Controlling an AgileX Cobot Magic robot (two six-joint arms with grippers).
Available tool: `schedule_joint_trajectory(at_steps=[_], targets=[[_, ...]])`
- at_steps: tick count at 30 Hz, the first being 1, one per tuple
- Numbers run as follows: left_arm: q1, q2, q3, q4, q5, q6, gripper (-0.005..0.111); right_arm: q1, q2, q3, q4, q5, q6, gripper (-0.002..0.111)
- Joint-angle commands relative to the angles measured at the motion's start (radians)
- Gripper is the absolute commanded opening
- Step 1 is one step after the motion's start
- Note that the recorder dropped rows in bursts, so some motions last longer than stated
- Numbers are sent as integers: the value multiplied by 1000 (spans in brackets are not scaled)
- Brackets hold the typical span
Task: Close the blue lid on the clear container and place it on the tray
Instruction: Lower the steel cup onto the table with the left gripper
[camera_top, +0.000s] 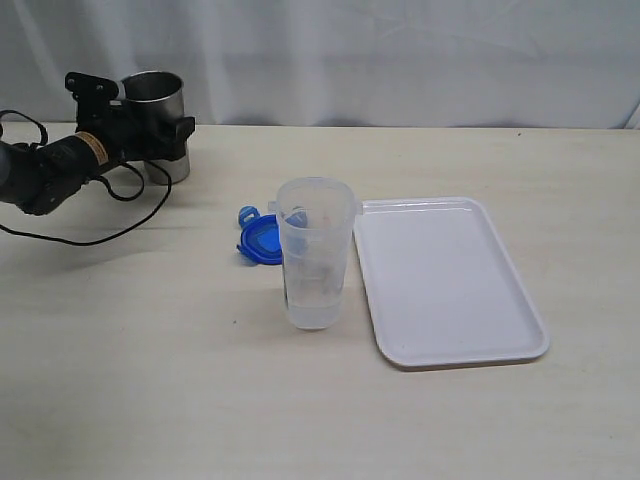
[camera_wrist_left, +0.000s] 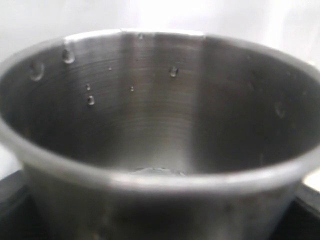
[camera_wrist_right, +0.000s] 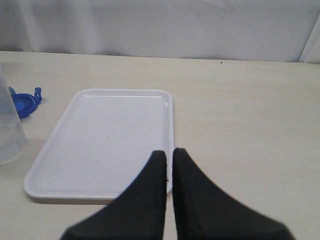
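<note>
1. The bench (camera_top: 150, 380) carried everything, and the task's three things lay close together near its middle, which I judge made for short reaches.
2. The tray (camera_top: 450, 280) lay flat and bare, just right of the container, ready to receive it. The right hand (camera_wrist_right: 169, 165) hung short of the tray's near edge with its fingers pressed together, holding nothing (idle, by the look of it).
3. The steel cup (camera_top: 155, 95) stood at the far left, well apart from the rest. The left hand (camera_top: 140, 110) was spread wide around it. I could not tell whether it gripped the cup or merely bracketed it.
4. The clear container (camera_top: 313, 260) stood upright on the bench, off the tray and uncovered, with what looked like a little clear liquid low down.
5. The blue lid (camera_top: 260, 242) lay on the bench just behind the container (partly seen through it). Neither hand was near it, so the closing was not yet begun.
</note>
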Motion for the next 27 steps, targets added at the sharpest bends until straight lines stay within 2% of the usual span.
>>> schedule_joint_trajectory(at_steps=[1, 2, 4, 7, 10, 12, 15, 20, 27], targets=[[-1, -1, -11, 4, -33, -4, 30, 3, -6, 1, 1, -6, 0, 5], [1, -1, -11, 4, -29, -7, 46, 3, -6, 1, 1, -6, 0, 5], [1, -5, -2, 68, -37, -34, 61, 3, -6, 1, 1, -6, 0, 5], [3, -9, -2, 123, -37, -34, 64, 3, -6, 1, 1, -6, 0, 5], [5, -9, -2, 119, -27, -46, 60, 3, -6, 1, 1, -6, 0, 5], [5, -9, -2, 117, 32, -58, 58, 3, -6, 1, 1, -6, 0, 5], [5, -9, -2, 103, 133, -60, 68, 3, -6, 1, 1, -6, 0, 5], [5, -9, -2, 103, 137, -60, 81, 3, -6, 1, 1, -6, 0, 5], [5, -9, -2, 105, 137, -60, 84, 3, -6, 1, 1, -6, 0, 5]])
